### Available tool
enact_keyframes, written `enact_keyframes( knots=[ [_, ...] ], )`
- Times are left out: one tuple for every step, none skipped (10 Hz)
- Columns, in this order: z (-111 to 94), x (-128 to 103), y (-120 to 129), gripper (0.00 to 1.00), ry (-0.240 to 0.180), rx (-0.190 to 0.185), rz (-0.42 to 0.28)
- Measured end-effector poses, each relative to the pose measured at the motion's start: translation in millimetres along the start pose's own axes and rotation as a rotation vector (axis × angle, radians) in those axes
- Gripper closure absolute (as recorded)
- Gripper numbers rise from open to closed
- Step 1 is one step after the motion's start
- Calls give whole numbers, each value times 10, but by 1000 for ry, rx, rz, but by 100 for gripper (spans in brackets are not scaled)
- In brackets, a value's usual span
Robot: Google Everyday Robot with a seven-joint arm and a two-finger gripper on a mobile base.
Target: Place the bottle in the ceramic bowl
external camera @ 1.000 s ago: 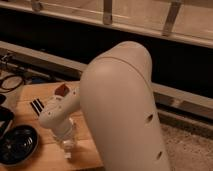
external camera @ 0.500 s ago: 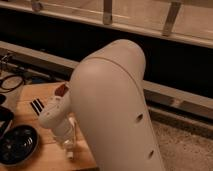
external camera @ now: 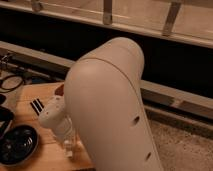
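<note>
The ceramic bowl (external camera: 18, 145), pale-rimmed with a glossy black inside, sits on the wooden table (external camera: 30, 97) at the lower left. My gripper (external camera: 67, 148) hangs below the pale wrist (external camera: 54, 117) and points down at the table, just right of the bowl and apart from it. A pale, glassy shape shows at its tip; I cannot tell whether that is the bottle. The bottle shows nowhere else. The large beige arm shell (external camera: 110, 105) fills the middle of the view and hides the table behind it.
A small dark striped item (external camera: 36, 106) lies on the table behind the wrist. Black cables (external camera: 12, 80) lie at the far left. A dark object (external camera: 5, 119) sits at the left edge above the bowl. Speckled floor (external camera: 185, 145) lies to the right.
The beige arm shell has swung left and now covers more of the table. The gripper and the bowl have stayed almost in place.
</note>
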Motion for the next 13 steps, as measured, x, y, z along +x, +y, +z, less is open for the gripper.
enact_keyframes(
  knots=[
    [-1, 1, 4, 79, 0, 0, -1],
    [-5, 1, 2, 69, 0, 0, -1],
    [-9, 1, 2, 58, 0, 0, 0],
    [-9, 1, 5, 48, 0, 0, -1],
    [-11, 1, 11, 38, 0, 0, -2],
    [-14, 2, 20, 27, -1, 0, -5],
    [-13, 2, 18, 22, 0, 0, -4],
    [-19, 1, 15, 20, -2, 2, -5],
    [-91, -55, -11, 20, -29, 21, -6],
    [-183, -89, -4, 20, -51, 35, -4],
    [-348, -144, -5, 20, -85, 57, -8],
    [-553, -188, -3, 20, -118, 70, -10],
    [-811, -234, -5, 20, -153, 81, -9]
  ],
)
